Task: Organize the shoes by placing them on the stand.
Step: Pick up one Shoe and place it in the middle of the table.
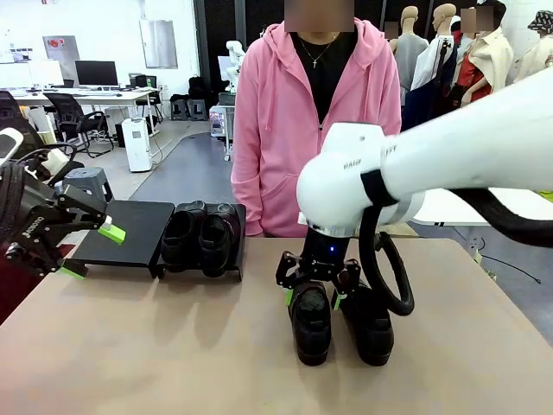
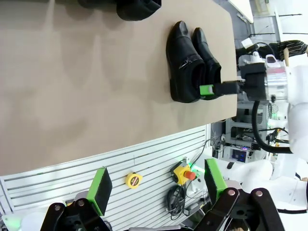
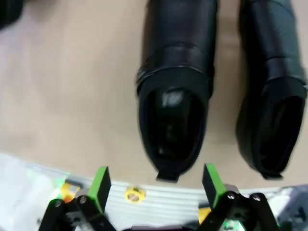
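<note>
Right gripper (image 1: 313, 296), jaws spread to the full & pinching nothing, is pictured poised directly over the heel end of the left-hand shoe (image 1: 311, 327) on the table (image 1: 147, 346). Seen from the right wrist, the shoe's heel opening is framed between the green pads (image 3: 101, 185), w/ the toe pointing away up the frame. The long axis runs at right angles to the line between the pads, so the shoe's narrow width is what would be squeezed. Judged from the front, heel lies toward the robot, toe at the far side.

The second shoe (image 1: 367, 327) is parked just beside it on the robot's right, approx. parallel. The stand (image 1: 130, 226) lies to the robot's left & a little farther back. Its left half is bare, a racked pair (image 1: 200, 235) being set on its right half.

Left gripper (image 1: 91, 251), also spread & empty, is held near the stand's left end, well apart from the table shoes, so the right arm is clearly the nearer. Shoes are shown as glossy black leather slip-ons w/ rounded toes and a band across the vamp.
</note>
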Controlling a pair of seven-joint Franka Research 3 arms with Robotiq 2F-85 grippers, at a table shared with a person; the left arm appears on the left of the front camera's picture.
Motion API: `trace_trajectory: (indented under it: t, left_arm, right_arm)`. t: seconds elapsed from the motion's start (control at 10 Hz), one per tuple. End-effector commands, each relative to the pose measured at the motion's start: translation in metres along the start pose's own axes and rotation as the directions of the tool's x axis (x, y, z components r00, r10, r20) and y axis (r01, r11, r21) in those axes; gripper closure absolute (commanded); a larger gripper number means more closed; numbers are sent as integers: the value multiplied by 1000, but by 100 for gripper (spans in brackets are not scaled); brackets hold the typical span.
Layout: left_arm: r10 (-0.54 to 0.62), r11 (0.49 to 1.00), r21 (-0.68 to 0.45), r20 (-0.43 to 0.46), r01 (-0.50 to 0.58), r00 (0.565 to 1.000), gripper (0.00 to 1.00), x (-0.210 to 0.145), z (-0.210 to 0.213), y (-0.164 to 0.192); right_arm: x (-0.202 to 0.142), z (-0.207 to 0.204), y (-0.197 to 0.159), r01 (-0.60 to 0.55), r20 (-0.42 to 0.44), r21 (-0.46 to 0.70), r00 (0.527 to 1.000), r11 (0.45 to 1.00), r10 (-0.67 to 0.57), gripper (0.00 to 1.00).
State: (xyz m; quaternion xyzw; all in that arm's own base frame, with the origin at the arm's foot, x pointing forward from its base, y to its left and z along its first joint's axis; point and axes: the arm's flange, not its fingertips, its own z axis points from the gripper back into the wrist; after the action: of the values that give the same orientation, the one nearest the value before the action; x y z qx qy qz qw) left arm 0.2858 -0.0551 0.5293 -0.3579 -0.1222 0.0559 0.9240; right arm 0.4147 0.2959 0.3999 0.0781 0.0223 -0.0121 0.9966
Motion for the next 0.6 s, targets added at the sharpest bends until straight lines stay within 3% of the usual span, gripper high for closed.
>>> trace_trajectory:
  t: [0.0,0.5]
  left_arm:
    - [1,1000,-25,-3,-1,1000,0,-1,2,0]
    - [1,1000,-25,-3,-1,1000,0,-1,2,0]
  right_arm:
    - [7,-10,-3,141,46,-68,989,988,-138,0]
    - [20,-21,-18,145,54,-87,989,986,-141,0]
